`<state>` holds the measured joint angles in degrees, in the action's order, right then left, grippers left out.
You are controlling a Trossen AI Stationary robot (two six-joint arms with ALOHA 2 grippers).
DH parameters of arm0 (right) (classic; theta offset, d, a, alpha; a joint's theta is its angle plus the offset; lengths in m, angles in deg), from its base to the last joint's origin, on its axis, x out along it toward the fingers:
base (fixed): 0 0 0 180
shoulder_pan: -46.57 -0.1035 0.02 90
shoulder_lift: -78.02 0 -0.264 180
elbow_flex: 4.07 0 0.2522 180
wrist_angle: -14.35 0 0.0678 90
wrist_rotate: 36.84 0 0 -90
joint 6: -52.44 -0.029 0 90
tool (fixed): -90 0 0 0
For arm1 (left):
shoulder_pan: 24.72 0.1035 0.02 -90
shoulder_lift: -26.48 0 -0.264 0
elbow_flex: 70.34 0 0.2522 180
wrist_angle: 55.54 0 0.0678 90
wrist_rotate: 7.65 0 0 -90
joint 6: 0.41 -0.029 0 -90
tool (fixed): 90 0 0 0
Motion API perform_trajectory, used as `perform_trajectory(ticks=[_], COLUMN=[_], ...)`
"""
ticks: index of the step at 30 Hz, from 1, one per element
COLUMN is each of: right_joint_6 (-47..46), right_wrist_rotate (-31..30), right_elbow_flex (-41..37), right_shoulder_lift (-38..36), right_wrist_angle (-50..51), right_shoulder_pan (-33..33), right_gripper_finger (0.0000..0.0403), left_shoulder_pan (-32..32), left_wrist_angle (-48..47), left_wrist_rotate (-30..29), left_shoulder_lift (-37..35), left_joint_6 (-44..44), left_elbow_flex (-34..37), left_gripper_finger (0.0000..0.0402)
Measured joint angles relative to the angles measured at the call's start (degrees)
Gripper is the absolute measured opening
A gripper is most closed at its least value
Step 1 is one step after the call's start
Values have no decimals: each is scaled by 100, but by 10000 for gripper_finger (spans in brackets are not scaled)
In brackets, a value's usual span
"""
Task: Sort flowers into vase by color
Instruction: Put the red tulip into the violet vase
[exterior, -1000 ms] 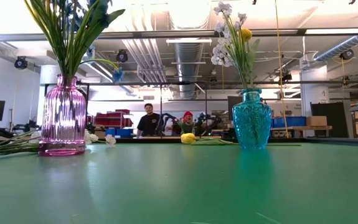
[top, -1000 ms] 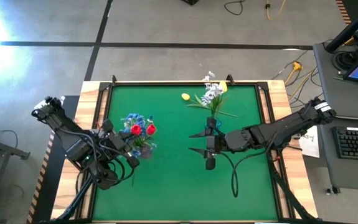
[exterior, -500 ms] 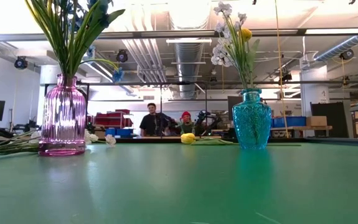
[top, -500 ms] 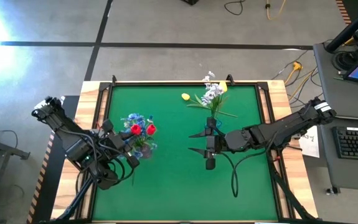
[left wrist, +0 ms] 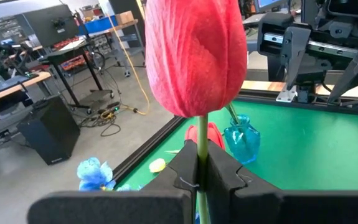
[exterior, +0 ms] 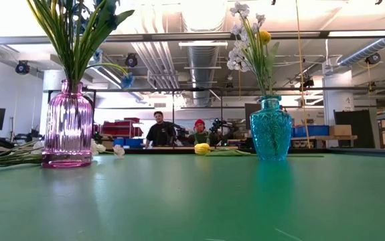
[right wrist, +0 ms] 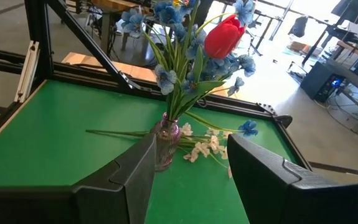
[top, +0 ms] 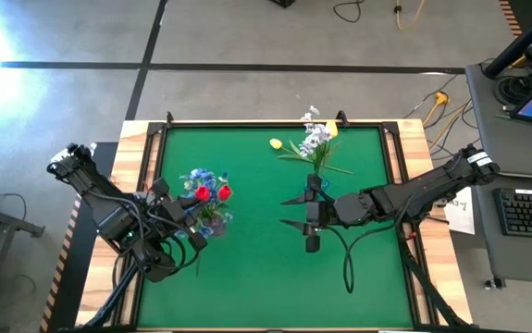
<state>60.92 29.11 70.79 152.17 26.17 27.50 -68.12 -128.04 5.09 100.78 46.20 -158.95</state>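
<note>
My left gripper [top: 191, 209] [left wrist: 202, 167] stands at the pink vase [top: 212, 215] [exterior: 67, 127], shut on a red tulip [left wrist: 194, 56]. Blue flowers [right wrist: 179, 43] and a second red tulip [left wrist: 208, 134] fill that vase. The teal vase [top: 316, 165] [exterior: 270, 128] holds white flowers [exterior: 239, 47] and a yellow bud [exterior: 264, 36]. My right gripper [top: 286, 211] [right wrist: 191, 148] hovers open mid-table, pointing at the pink vase [right wrist: 166, 142]. A yellow tulip [top: 276, 143] [exterior: 202, 148] lies on the mat near the far edge. White stems [right wrist: 207, 144] lie beside the pink vase. My left gripper pinches the red tulip's thin green stem [left wrist: 202, 144] between its two fingers, just below the bud. The fingers come roughly level from the table's left and lie across the stem. The bud stands upright above them; the lower stem runs down between the fingers.
Green mat [top: 247, 277] with a raised black frame [top: 275, 122] round it. Open mat lies between the two vases and along the near edge. People [exterior: 159, 128] stand far behind the table in the room.
</note>
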Motion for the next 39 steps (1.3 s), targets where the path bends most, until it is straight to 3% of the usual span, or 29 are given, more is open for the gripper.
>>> perform_trajectory(ticks=[39], right_joint_6=[-39], right_wrist_rotate=[0], right_elbow_flex=[-2], right_shoulder_lift=[0], right_wrist_angle=[-3], right_shoulder_pan=[-2], right_gripper_finger=[192], left_shoulder_pan=[0], left_wrist_angle=[-175], left_wrist_rotate=[-15], left_shoulder_lift=[-36], left_joint_6=[-388], left_elbow_flex=[-128], left_gripper_finger=[0])
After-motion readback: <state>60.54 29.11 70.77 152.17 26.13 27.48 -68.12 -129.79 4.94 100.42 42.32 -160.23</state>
